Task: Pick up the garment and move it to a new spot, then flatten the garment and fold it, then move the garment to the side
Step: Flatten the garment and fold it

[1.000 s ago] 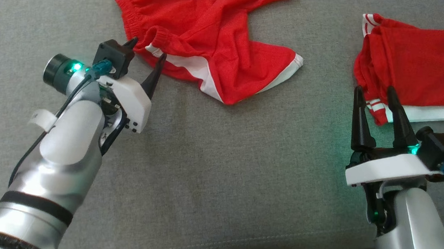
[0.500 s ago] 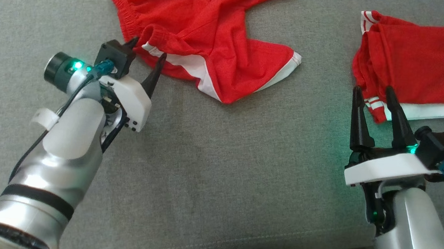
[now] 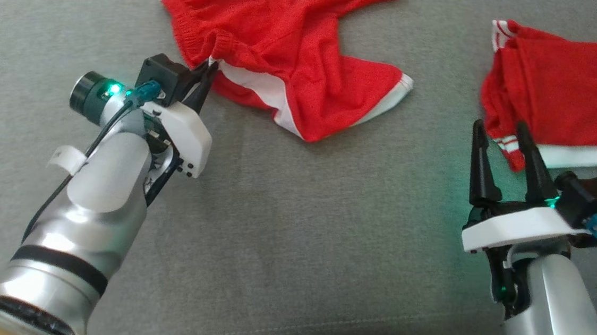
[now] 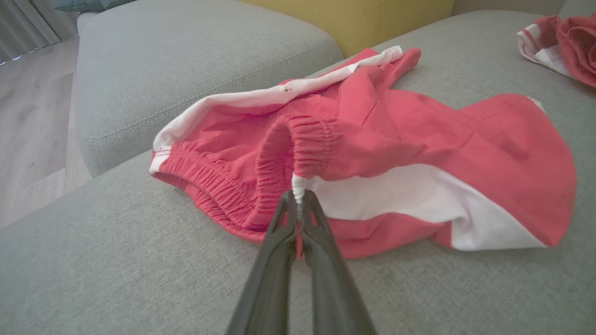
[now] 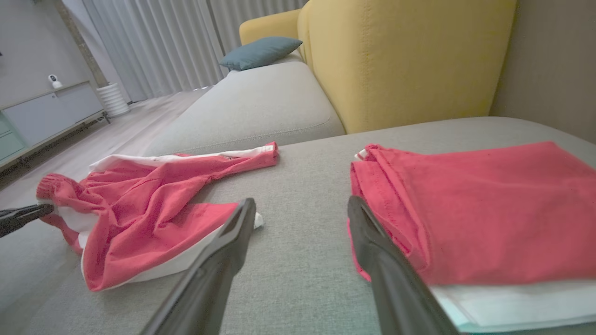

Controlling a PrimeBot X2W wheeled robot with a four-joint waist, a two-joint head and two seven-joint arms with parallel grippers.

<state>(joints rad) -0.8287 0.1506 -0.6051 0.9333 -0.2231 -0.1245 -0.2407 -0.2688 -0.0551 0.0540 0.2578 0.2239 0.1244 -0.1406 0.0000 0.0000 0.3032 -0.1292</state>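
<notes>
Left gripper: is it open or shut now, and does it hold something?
Shut. In the left wrist view the left gripper pinches the white seam at the waistband of the crumpled red shorts, with no gap at its tips.

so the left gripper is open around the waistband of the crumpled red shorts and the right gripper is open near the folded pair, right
Not quite: the left gripper is shut on the waistband of the crumpled red shorts, as the left wrist view shows. The right gripper is open near the folded pair.
</notes>
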